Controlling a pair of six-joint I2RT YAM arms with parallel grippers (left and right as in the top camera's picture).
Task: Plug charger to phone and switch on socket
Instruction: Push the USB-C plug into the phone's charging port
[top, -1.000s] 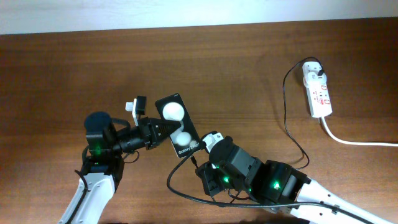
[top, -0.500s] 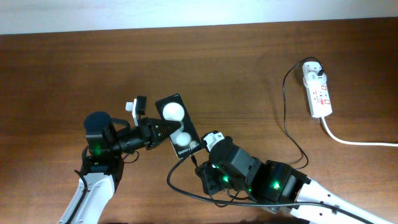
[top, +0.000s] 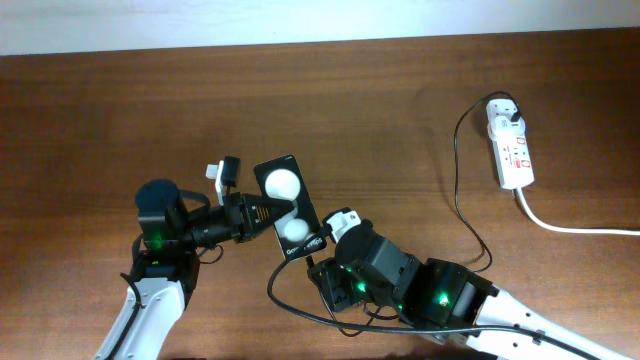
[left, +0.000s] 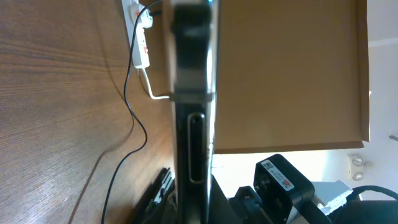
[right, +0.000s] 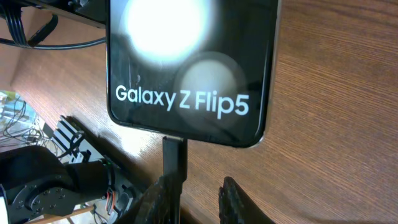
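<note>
The left claw (top: 252, 212) is closed on the phone (top: 283, 185), pinching one long edge about halfway along. Its wrist view shows the phone edge-on between the fingers. The phone sits left of the centre of the table (top: 380, 120), face up. Its long axis slants from far left to near right, and the lettered end points at the right claw (right: 200, 190). That claw's jaws stand parted just below this end. The connector (right: 174, 152) of the charger (top: 460, 190) meets the phone's short edge, in line with the long axis, against one finger and clear of the other. The cable loops by the right arm, then runs right and away to the socket (top: 513, 150). The socket lies lengthwise far-to-near at the right, with its white cord (top: 570, 228) trailing off.
</note>
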